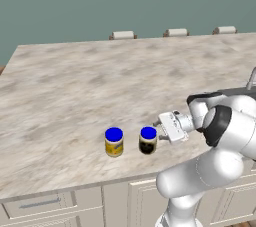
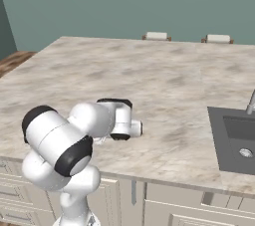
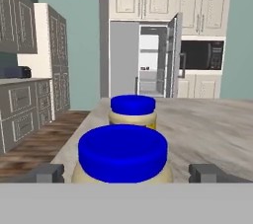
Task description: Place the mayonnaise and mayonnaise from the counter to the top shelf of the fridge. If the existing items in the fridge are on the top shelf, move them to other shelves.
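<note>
2 upright blue-lidded mayonnaise jars (image 1: 114, 142) on counter (image 1: 75, 86)

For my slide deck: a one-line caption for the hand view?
Open gripper straddling the near mayonnaise jar, second jar behind, fridge ajar beyond.

Bare counter (image 1: 100, 76) lies left, right and far of the two jars; the far jar (image 3: 132, 111) stands directly behind the near jar (image 3: 122, 154)

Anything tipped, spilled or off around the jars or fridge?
Nothing stands out. Both blue-lidded cream mayonnaise jars, near and far, stand upright on the beige stone-look counter, unspilled. The open two-finger gripper flanks the near one. The grey fridge has one door open.
</note>
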{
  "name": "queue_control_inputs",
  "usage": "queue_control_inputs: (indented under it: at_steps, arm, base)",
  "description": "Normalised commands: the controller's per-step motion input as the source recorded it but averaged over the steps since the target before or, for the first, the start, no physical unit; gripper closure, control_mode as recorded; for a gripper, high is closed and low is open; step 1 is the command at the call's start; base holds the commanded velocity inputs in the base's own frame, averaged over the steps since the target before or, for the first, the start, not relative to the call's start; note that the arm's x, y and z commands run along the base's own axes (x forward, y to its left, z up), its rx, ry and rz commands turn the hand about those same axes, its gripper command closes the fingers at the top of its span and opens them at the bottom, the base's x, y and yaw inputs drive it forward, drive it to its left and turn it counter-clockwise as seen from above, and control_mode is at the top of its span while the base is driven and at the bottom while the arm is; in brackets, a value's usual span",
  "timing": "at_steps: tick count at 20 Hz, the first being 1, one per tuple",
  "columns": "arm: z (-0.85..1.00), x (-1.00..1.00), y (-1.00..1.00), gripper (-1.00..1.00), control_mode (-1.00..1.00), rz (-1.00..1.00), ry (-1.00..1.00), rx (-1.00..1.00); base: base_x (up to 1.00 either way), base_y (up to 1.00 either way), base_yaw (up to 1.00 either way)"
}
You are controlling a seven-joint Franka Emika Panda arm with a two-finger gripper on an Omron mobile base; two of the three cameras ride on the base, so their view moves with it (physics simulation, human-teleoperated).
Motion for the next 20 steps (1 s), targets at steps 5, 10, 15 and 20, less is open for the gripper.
queue_control_inputs:
  at_steps: [5,10,15,20]
  arm:
    - [-0.04,0.00,0.22,-1.00,-1.00,0.01,0.00,0.00]
    - [-0.01,0.00,0.19,-1.00,-1.00,0.00,0.00,0.00]
    - [0.00,0.00,0.15,-1.00,-1.00,0.00,0.00,0.00]
    - [-0.01,-0.01,0.08,-1.00,-1.00,0.00,0.00,0.00]
  base:
    - [0.00,0.00,0.00]
    - [0.00,0.00,0.00]
    - [0.00,0.00,0.00]
    - [0.00,0.00,0.00]
